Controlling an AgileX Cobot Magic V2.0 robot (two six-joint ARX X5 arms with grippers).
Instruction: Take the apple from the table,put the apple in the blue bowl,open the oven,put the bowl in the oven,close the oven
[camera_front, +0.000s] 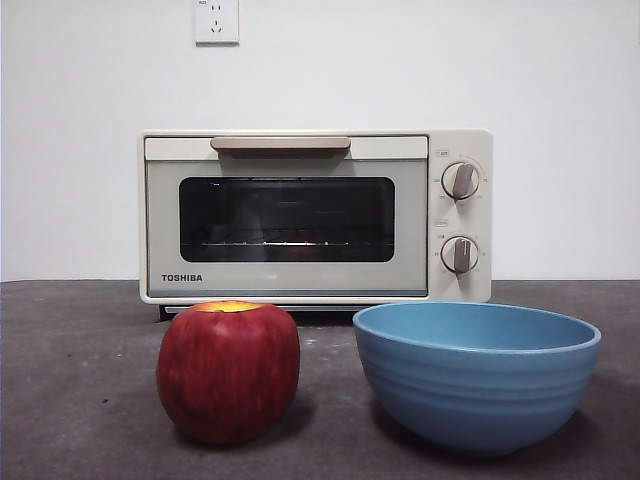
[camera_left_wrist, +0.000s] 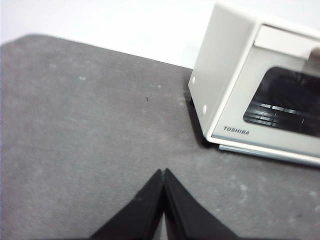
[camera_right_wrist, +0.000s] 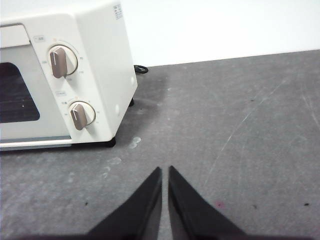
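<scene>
Red apple (camera_front: 228, 372) beside blue bowl (camera_front: 476, 374), bowl's inside partly hidden, oven (camera_front: 315, 215) shut.

The front view sits low, at table (camera_front: 80, 400) height, looking level at the oven (camera_front: 290, 215) far behind, with the apple (camera_front: 228, 372) and blue bowl (camera_front: 476, 375) near and large. The left wrist view looks down from above the table toward the oven's left end; the right wrist view toward its right end. All three views share the oven.
</scene>
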